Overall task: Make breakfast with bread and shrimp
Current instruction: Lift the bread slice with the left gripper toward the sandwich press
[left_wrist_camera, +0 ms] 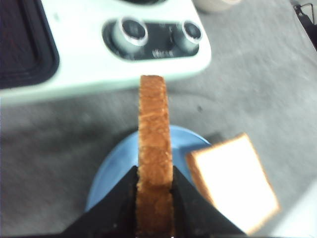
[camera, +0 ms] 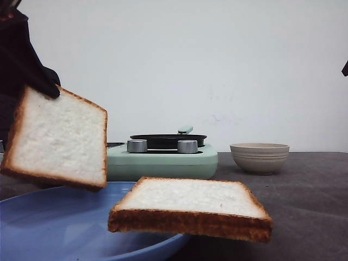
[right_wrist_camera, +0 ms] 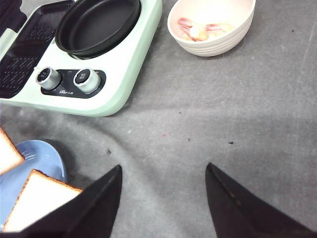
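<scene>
While my left claw (left_wrist_camera: 154, 198) pinches one bread slice (camera: 57, 138) by its crust edge, I see that slice hanging tilted in the air above the blue plate (camera: 49, 228), clear of it. From the left wrist camera the slice sits edge-on between the black fingers (left_wrist_camera: 185, 201). I see the second bread slice (camera: 190, 206) lying flat on the plate's rim, partly overhanging the grey bench (camera: 310, 201). Behind the plate stands the mint-green cooker (camera: 163, 160) with its black pan (right_wrist_camera: 96, 25), and to the right of the cooker a cream bowl (right_wrist_camera: 213, 27) holds shrimp (right_wrist_camera: 200, 30). My right claw (right_wrist_camera: 163, 198) is spread wide, gripping nothing, over bare bench beside the plate.
</scene>
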Robot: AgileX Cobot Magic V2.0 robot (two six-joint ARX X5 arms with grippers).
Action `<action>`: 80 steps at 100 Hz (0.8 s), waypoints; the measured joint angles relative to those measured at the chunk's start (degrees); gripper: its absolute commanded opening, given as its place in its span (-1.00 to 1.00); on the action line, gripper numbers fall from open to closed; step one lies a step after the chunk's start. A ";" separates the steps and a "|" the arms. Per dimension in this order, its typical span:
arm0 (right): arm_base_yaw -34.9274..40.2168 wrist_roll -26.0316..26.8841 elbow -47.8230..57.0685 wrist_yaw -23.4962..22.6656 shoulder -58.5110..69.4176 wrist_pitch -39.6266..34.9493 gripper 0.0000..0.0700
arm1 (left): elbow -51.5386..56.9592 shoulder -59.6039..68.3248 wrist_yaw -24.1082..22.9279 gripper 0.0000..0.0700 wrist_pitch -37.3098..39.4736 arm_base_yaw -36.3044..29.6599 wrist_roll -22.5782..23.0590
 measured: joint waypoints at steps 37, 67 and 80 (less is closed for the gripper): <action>0.00 -0.02 0.00 0.00 0.00 0.02 -0.06 | 4.00 -0.92 -10.73 -0.97 4.04 -0.90 1.27; 0.00 -0.20 0.00 0.00 0.00 0.00 -0.06 | 13.60 3.72 -18.29 -0.97 4.44 -1.01 7.76; 0.00 -0.20 0.00 0.00 0.00 0.00 -0.06 | 18.47 8.15 -22.95 -0.97 4.50 -0.96 11.28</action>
